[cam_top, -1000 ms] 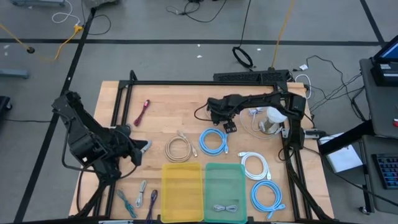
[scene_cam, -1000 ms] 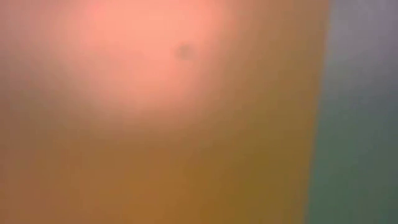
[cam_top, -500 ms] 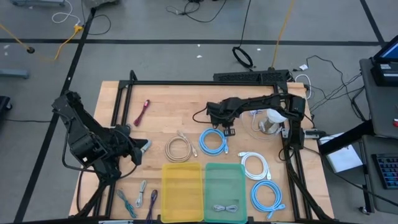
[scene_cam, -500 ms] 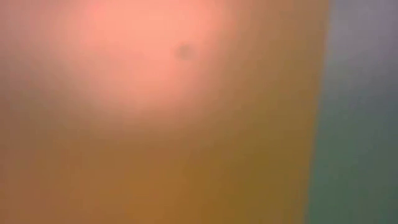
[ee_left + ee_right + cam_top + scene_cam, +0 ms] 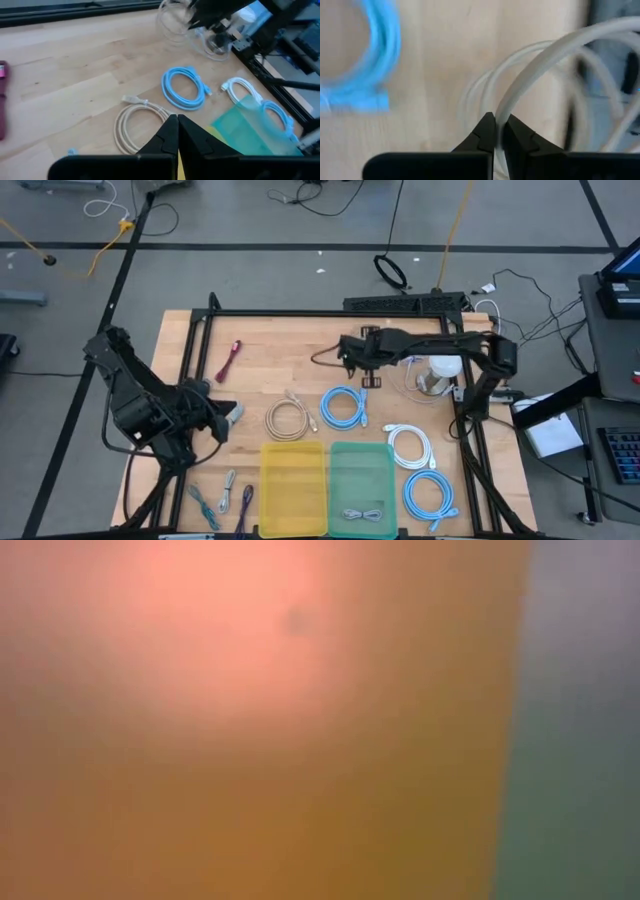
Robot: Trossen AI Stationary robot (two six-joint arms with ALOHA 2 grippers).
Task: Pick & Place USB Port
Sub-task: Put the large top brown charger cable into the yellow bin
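A coil of translucent whitish cable (image 5: 412, 383) hangs from my right gripper over the wooden table right of centre; in the left wrist view the coil (image 5: 172, 22) shows far off. My right gripper (image 5: 365, 376) reaches in from the right and is shut on one strand of it (image 5: 530, 70). I cannot make out a USB plug on it. My left gripper (image 5: 232, 416) waits shut near the table's left side, its fingertips (image 5: 177, 122) touching nothing. The low view shows only an orange and green blur. My right gripper pinches a single strand of the whitish cable (image 5: 500, 125) between its two fingers, pointing down at the table. The strand arches away from the fingertips toward the rest of the coil, which hangs in the air.
A blue coil (image 5: 343, 408) lies just nearside of the right gripper, a beige coil (image 5: 287, 418) to its left. A white coil (image 5: 408, 445) and another blue one (image 5: 430, 495) lie near right. Yellow bin (image 5: 292, 475) and green bin (image 5: 360, 470) stand at the near edge. A white cup (image 5: 442, 368) stands by the cable.
My right gripper has shut on the whitish cable and lifted it off the table, while its arm's elbow swung toward the right edge.
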